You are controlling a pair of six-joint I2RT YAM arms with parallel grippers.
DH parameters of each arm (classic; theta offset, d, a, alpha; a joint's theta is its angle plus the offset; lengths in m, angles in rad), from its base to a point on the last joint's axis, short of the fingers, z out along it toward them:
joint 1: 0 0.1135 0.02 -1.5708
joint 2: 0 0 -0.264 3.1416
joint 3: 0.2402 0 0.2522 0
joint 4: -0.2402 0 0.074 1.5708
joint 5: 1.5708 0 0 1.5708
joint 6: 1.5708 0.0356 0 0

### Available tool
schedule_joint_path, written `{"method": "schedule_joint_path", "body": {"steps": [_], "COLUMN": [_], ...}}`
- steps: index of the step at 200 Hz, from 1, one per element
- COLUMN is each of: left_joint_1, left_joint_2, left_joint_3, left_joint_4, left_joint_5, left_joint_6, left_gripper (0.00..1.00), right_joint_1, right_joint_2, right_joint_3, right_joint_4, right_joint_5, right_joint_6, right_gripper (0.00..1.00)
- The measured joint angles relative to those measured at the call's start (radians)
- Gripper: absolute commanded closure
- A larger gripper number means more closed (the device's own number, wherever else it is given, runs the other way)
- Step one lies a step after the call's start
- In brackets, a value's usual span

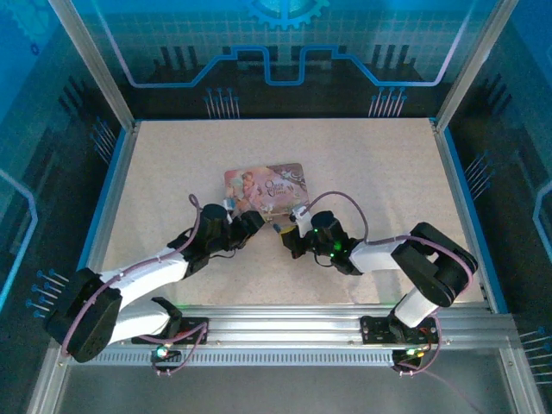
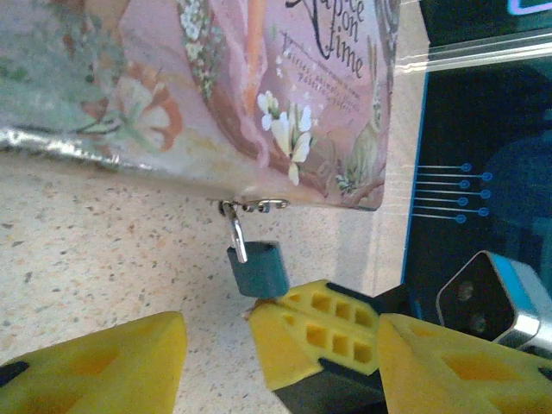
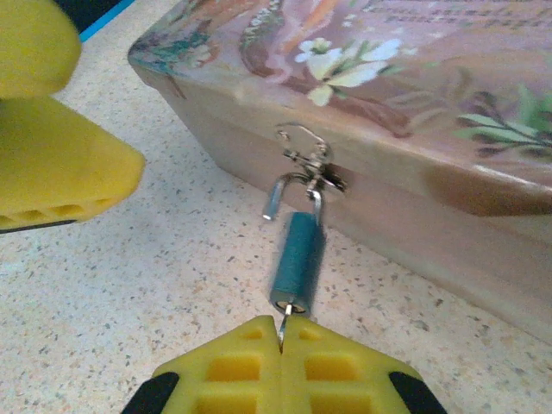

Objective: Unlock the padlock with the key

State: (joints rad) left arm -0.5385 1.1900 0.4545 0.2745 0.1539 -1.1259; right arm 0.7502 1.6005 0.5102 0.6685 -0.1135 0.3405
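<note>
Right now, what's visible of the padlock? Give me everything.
The padlock is tiny, with a teal-blue, metal-looking body. Its thin silvery shackle is hooked through the hasp of the pink tin. The body points away from the tin towards the right gripper. One shackle leg looks free of the body, so it seems released. The key sits in its keyhole, pinched by the shut gripper.

matt blue padlock [image 3: 293, 263], glossy printed tin [image 3: 388, 129], matt speckled tbl [image 3: 129, 285]

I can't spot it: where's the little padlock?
Right wrist view, centre: the padlock sits hooked to the pink tin, its key pinched by the right gripper.
</note>
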Motion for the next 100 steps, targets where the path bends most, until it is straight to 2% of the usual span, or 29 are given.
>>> {"method": "schedule_joint_path", "body": {"steps": [60, 100], "left_joint_1": [-0.023, -0.026], "left_joint_2": [0.053, 0.049], "left_joint_3": [0.024, 0.030], "left_joint_4": [-0.033, -0.054], "left_joint_5": [0.003, -0.005], "left_joint_6": [0.003, 0.010], "left_gripper": [0.39, 0.32], "right_joint_1": [-0.005, -0.019], "right_joint_2": [-0.001, -0.008], "right_joint_3": [0.001, 0.001], "right_joint_4": [-0.014, -0.023], "right_joint_5": [0.004, -0.016], "right_joint_6": [-0.001, 0.031], "right_gripper": [1.00, 1.00]}}
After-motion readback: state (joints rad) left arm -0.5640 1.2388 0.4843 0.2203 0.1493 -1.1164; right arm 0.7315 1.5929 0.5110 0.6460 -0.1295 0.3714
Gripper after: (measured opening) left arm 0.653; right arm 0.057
